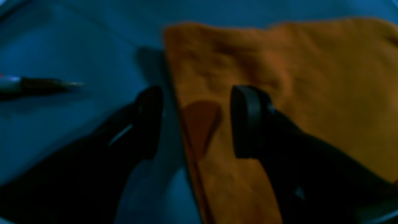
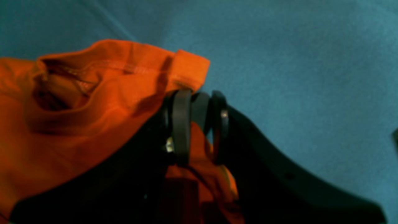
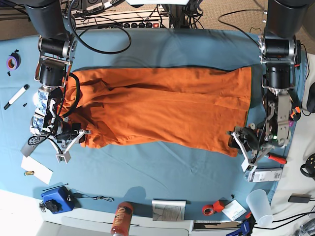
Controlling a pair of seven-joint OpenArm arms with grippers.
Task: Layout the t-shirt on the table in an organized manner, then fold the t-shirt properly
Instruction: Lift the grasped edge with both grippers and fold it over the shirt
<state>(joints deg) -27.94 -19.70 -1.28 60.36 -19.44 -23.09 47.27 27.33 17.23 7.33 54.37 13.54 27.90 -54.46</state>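
Across the middle of the table [image 3: 162,172] the t-shirt [image 3: 162,105] lies spread flat, long side running left to right, with the blue cloth showing on all sides of it. Near the front right stands a clear plastic cup [image 3: 259,206]; whether anything is in it I cannot tell from the base view.

On the right side of the base view the left gripper [image 3: 244,147] sits at the near right corner of the shirt. Its wrist camera shows more: the left gripper [image 1: 194,123] has its jaws wide apart, one black finger [image 1: 248,121] over the orange fabric and the other over the blue cloth, the shirt's straight edge running between them. It holds nothing. This view is dim and blurred, but a screwdriver [image 1: 34,85] seems to lie on the cloth to the left.

On the left side the right gripper [image 3: 71,137] is at the near left end of the shirt. From its own camera the right gripper [image 2: 197,124] is narrow and stands slightly open around a fold of fabric beside the hemmed edge, which lifts into a loose pocket.

Open cloth remains along the near side. A marker [image 3: 16,96] and a tape roll [image 3: 13,61] lie at the far left edge, well apart from the shirt.
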